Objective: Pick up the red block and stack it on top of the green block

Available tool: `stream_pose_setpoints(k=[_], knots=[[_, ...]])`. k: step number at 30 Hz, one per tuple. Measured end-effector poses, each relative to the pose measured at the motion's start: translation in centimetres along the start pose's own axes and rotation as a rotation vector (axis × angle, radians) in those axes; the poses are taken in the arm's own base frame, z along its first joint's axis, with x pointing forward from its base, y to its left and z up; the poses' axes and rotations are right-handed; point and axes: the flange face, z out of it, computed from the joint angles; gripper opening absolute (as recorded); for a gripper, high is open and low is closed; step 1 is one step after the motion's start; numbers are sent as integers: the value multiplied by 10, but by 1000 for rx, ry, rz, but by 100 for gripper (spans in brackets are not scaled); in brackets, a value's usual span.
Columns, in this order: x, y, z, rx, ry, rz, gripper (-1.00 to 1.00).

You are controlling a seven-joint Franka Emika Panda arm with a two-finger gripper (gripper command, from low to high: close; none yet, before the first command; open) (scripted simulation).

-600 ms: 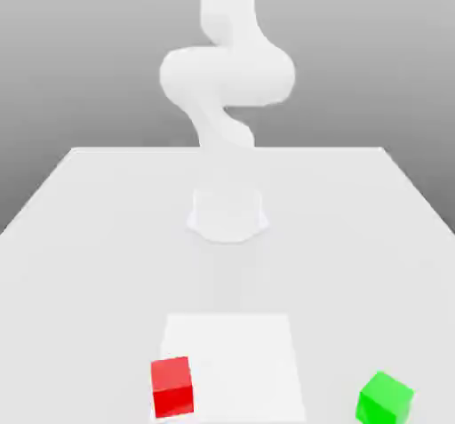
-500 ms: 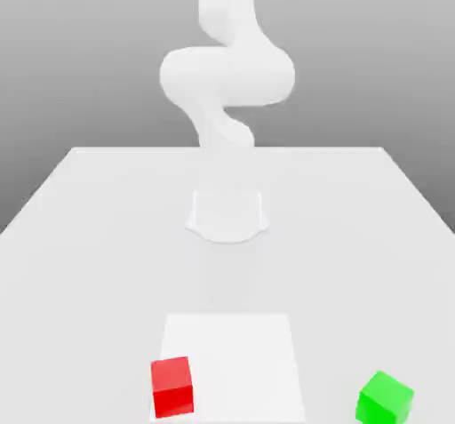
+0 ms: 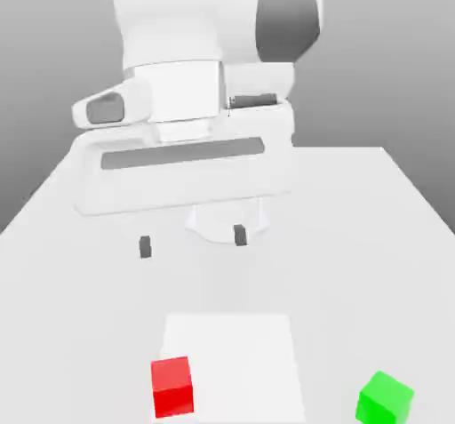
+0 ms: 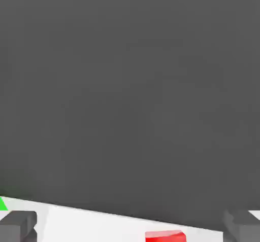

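Clearly cornerwise, the green block (image 3: 385, 401)

the two dark grey blocky fingertips (image 4: 19, 227) of the gripper (image 4: 130, 227) stand wide apart, one near each side edge. between them shows part of the bright red block (image 4: 165, 236), touching neither, on a flat white surface (image 4: 96, 226). a small bright green corner (image 4: 2, 205) pokes in beside one fingertip, and a plain dark grey expanse (image 4: 130, 99) lies beyond the white surface's straight, slanting edge.
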Motion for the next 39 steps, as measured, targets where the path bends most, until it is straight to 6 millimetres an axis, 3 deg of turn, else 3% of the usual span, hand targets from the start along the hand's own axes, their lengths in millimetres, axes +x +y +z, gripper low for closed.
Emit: stream_pose_setpoints(k=[7,11,12,19,23,24,27,32,34,36,37,39], knots=[[-19,51,112,-160,-110,-47,0],[-26,64,163,-178,-119,-54,0],[-28,67,175,-178,-120,-53,-100],[-28,67,178,-179,-121,-53,-100],[-23,59,136,-179,-121,-54,-100],[-24,53,126,-177,-124,-71,-100],[-49,-13,121,-159,-150,-326,-100],[-116,-116,115,-127,-185,-758,-100],[-149,-152,128,-114,-196,-932,-100],[-169,-165,156,-107,-201,-1019,-100],[-173,-166,166,-105,-202,-1033,100],[-173,-166,166,-105,-202,-1033,100]])
